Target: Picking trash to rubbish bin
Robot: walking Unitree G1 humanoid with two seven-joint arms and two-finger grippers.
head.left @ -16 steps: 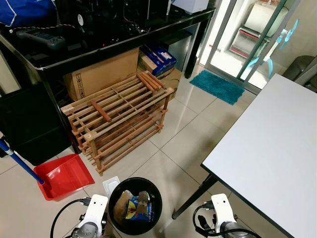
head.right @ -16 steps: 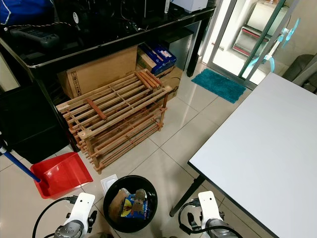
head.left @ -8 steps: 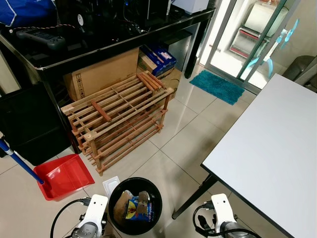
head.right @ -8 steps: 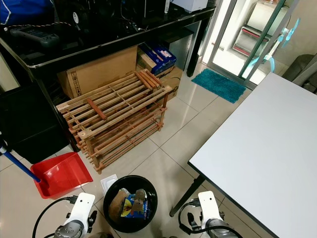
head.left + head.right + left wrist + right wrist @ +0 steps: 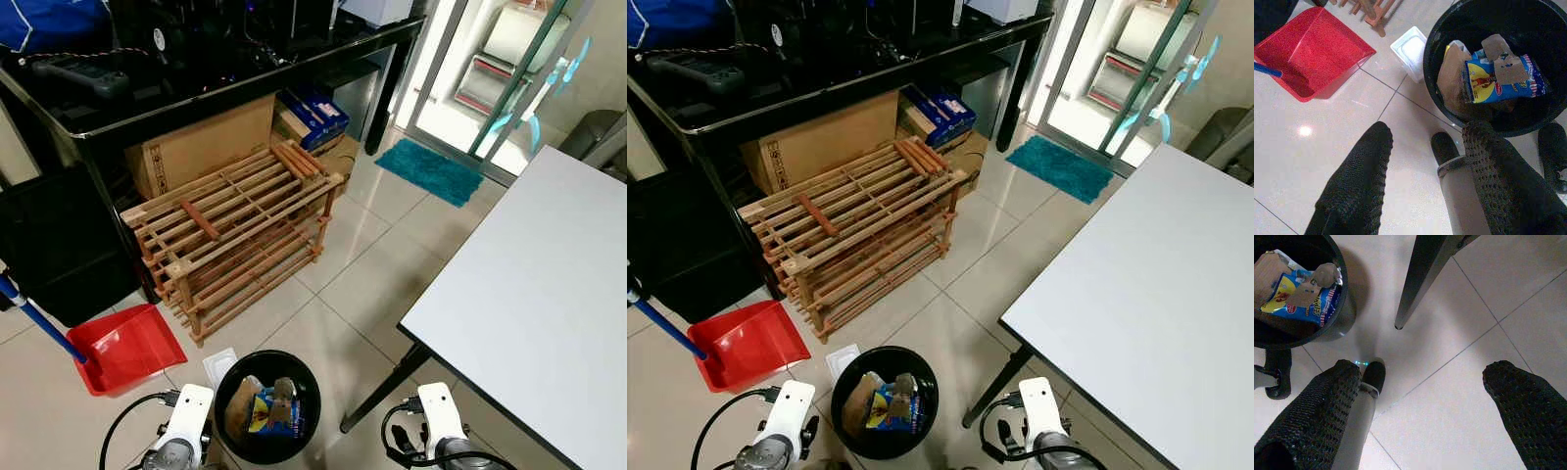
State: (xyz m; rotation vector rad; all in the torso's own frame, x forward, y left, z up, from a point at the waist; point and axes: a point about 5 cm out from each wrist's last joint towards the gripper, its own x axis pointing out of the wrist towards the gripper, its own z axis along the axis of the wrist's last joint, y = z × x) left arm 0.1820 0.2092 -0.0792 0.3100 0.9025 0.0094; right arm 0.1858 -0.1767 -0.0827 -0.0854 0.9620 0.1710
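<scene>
1. You have one black rubbish bin [image 5: 266,406] on the floor.
2. Inside the bin you can count one blue snack packet [image 5: 1503,81] and one brown paper bag [image 5: 1452,78].
3. Beside the bin: one red dustpan [image 5: 125,348], one white tray [image 5: 1411,51].
4. Behind the bin: one wooden rack [image 5: 235,235].
5. One white worktop [image 5: 539,294].

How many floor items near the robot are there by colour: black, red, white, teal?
Black: 1, rubbish bin
Red: 1, dustpan
White: 1, small tray
Teal: 1, mat
Total: 4
</scene>
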